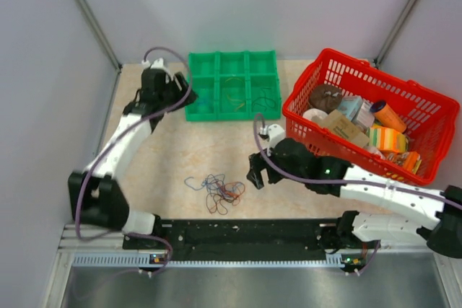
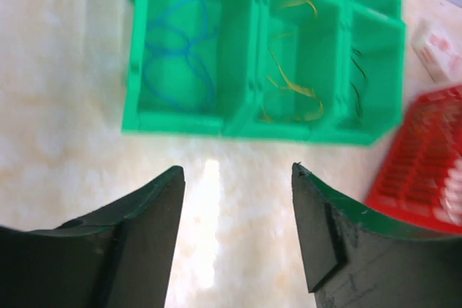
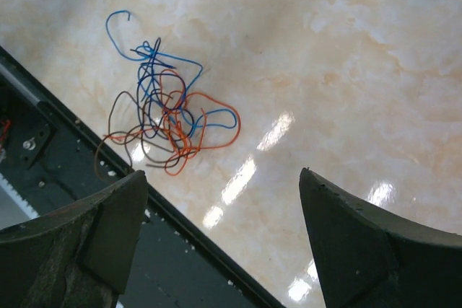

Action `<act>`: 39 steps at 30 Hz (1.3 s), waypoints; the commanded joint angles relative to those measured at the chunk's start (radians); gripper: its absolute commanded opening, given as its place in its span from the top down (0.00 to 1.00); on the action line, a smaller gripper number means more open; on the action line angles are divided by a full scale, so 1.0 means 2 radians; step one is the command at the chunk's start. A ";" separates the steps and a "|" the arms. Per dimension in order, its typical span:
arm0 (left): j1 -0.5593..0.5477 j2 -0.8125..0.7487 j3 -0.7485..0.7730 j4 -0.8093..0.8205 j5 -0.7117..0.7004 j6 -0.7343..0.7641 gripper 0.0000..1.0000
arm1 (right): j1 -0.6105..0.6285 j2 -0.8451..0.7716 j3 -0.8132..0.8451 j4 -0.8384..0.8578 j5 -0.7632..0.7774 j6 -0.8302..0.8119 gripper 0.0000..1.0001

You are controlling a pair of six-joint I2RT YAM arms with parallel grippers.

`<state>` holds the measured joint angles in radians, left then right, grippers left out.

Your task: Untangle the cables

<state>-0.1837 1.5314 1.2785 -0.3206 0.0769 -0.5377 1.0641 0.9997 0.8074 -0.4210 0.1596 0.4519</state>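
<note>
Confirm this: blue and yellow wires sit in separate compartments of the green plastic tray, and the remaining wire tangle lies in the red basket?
Not in the red plastic basket: the tangle of thin coloured wires lies on the marbled table, as the right wrist view shows. The rest stands.

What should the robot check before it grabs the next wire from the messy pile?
1. Left tool open, empty: ok.
2. Right tool open, empty: ok.
3. Knotted pile of thin blue, orange and dark wires seen by right wrist camera: ok.
4. Pile untangled: not ok.
5. Green plastic sorting tray has a spare compartment: ok.
</note>
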 commanded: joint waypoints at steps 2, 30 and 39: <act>0.001 -0.212 -0.194 -0.027 0.100 -0.026 0.36 | 0.003 0.105 0.040 0.099 -0.023 -0.036 0.17; -0.136 -0.253 -0.409 0.186 0.139 -0.121 0.48 | 0.009 0.207 -0.082 0.287 -0.199 -0.034 1.00; -0.180 -0.176 -0.368 0.192 0.151 -0.105 0.32 | 0.005 0.084 -0.095 0.233 -0.127 -0.057 1.00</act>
<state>-0.5175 1.1698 0.5236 -0.0185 0.3656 -0.7506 1.0714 1.2827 0.6018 0.0402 -0.1612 0.3779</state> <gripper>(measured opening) 0.679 0.012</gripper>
